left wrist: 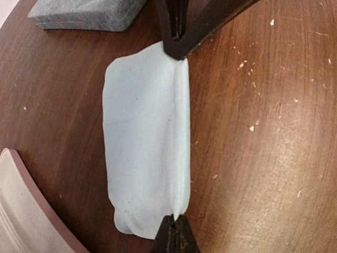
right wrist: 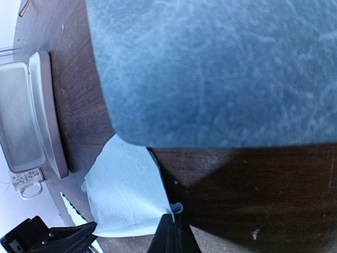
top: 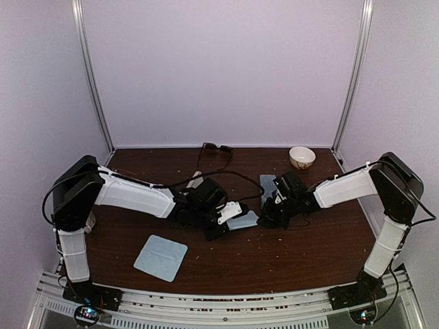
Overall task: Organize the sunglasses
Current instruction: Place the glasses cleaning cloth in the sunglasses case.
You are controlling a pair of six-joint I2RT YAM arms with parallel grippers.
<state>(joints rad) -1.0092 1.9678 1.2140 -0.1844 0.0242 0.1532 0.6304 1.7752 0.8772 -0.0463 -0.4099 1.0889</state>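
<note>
A dark pair of sunglasses (top: 216,147) lies at the table's back edge, far from both grippers. Between the arms lies a folded light-blue cloth (top: 243,220) (left wrist: 145,137) (right wrist: 126,195). My left gripper (top: 223,222) (left wrist: 177,217) is shut on one end of its folded edge. My right gripper (top: 267,217) (right wrist: 171,213) is shut on a corner at the other end, and its dark fingers (left wrist: 179,31) show at the top of the left wrist view. The cloth rests on the table between the two pinches.
A grey-blue case (top: 267,185) (left wrist: 84,13) (right wrist: 221,68) lies just behind the right gripper. A pink case (left wrist: 21,211) (right wrist: 45,116) lies beside the cloth. A second light-blue cloth (top: 161,257) lies flat near the front left, and a small bowl (top: 302,157) stands at the back right.
</note>
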